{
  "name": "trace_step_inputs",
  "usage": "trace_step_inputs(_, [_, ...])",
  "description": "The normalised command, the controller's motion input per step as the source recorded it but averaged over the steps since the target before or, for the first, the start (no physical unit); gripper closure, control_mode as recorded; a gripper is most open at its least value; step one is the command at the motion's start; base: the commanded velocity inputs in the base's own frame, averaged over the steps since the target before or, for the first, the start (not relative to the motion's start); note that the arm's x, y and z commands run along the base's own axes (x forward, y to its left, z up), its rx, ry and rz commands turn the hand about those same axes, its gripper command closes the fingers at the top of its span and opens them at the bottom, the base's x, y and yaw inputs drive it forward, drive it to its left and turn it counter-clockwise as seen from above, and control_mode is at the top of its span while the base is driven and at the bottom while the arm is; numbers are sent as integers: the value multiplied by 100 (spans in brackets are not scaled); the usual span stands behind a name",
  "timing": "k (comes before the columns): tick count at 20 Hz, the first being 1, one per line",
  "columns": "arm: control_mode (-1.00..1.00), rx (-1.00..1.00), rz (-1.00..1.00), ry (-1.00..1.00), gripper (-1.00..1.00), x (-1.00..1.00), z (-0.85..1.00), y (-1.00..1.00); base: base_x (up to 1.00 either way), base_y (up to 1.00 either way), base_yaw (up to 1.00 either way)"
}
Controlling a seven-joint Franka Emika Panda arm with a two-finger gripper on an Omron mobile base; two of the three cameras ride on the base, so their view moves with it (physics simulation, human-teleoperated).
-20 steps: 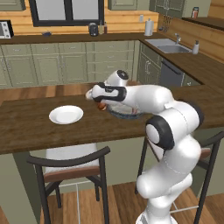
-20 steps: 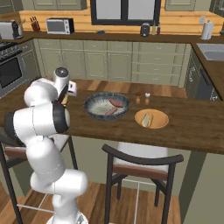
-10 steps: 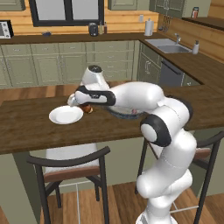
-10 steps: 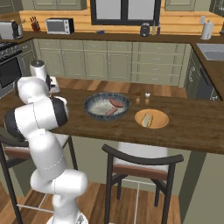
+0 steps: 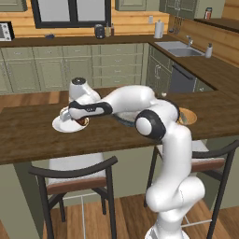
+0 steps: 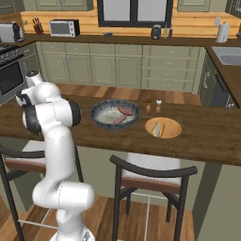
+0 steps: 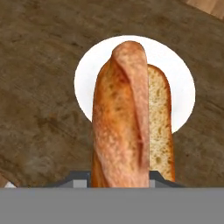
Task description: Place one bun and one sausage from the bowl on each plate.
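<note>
Golden-orange, the bun sat clamped in the claw, with the white plate on the wooden counter directly beneath the claw.

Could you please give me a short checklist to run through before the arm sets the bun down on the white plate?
1. Bun held in the gripper, jaws shut on it: ok.
2. Bun over the white plate in the hand view: ok.
3. White plate bare where the bun will land: ok as far as seen; the bun hides its middle.
4. Height of the bun above the plate: cannot tell.
5. Orange-tan plate already has a bun: ok.
6. Sausages left in the bowl, two seen: ok.
</note>
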Motion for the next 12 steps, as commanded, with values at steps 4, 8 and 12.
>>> trace_step_inputs(4, [-100, -13, 2, 10, 100, 35, -21, 57, 0, 0, 0])
trace_step_inputs(8, [-100, -10, 0, 8, 100, 34, -19, 25, 0, 0, 0])
trace_step_inputs(12, [-100, 0, 0, -4, 100, 3, -73, -48, 0, 0, 0])
